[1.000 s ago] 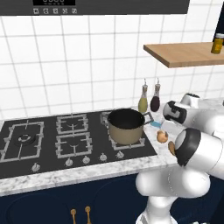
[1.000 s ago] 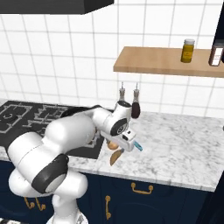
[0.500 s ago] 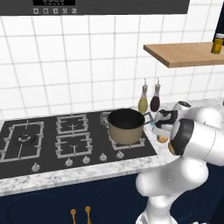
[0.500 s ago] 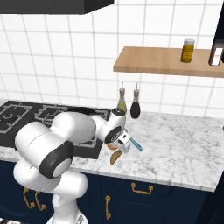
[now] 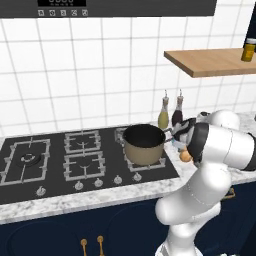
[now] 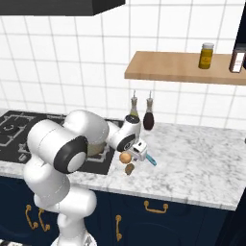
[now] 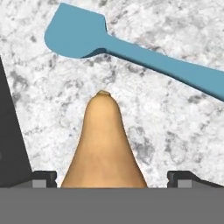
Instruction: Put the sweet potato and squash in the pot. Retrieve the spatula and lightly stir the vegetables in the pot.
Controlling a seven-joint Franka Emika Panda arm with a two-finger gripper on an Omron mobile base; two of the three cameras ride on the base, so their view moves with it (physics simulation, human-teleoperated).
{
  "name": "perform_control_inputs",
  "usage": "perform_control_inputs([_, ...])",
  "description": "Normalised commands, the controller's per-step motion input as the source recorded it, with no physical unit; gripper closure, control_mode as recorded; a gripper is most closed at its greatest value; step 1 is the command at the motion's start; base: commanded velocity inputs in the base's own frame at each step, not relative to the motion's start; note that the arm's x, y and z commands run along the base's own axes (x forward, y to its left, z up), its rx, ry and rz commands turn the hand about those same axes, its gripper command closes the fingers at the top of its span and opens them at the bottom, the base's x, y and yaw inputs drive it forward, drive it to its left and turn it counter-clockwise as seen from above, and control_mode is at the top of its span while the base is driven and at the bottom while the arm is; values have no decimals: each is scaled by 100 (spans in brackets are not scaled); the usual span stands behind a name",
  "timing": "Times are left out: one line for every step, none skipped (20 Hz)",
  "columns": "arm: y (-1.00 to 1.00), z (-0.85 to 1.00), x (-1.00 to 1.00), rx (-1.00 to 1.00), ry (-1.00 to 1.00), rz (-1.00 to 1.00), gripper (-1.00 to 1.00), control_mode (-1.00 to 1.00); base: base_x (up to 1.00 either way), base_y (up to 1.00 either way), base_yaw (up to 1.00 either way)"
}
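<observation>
Marble counter [image 6: 202, 158] carried all items right of hob. Pot [image 5: 144, 144] sat on front right burner. Spatula [image 7: 144, 54] lay flat on counter beyond squash [image 7: 103, 146], apart from it. Gripper [image 7: 111, 177] hung over squash; finger tips spread wide, either side of squash. Sweet potato [image 6: 129, 168] lay near counter edge, just below squash.

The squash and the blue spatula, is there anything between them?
No. In the hand view, just bare marble counter lies between the squash and the spatula.
</observation>
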Motion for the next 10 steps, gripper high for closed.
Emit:
perform_control_inputs([36, -63, -1, -9, 0, 3, -100, -100, 0, 0, 0])
perform_control_inputs([37, -64, -14, -10, 0, 3, -100, -100, 0, 0, 0])
perform_control_inputs([39, -61, -33, -11, 0, 6, -100, -100, 0, 0, 0])
perform_control_inputs([41, -61, -31, -12, 0, 6, -100, -100, 0, 0, 0])
perform_control_inputs([29, -47, -27, -11, 0, 8, -100, -100, 0, 0, 0])
perform_control_inputs([25, -44, -24, -9, 0, 8, -100, -100, 0, 0, 0])
perform_control_inputs([20, -36, -19, -9, 0, 8, -100, -100, 0, 0, 0])
perform_control_inputs([15, -31, -12, -7, 0, 8, -100, -100, 0, 0, 0])
perform_control_inputs([19, -23, -14, -7, 0, 8, 100, -100, 0, 0, 0])
perform_control_inputs([7, 0, -22, -3, 0, 7, 100, -100, 0, 0, 0])
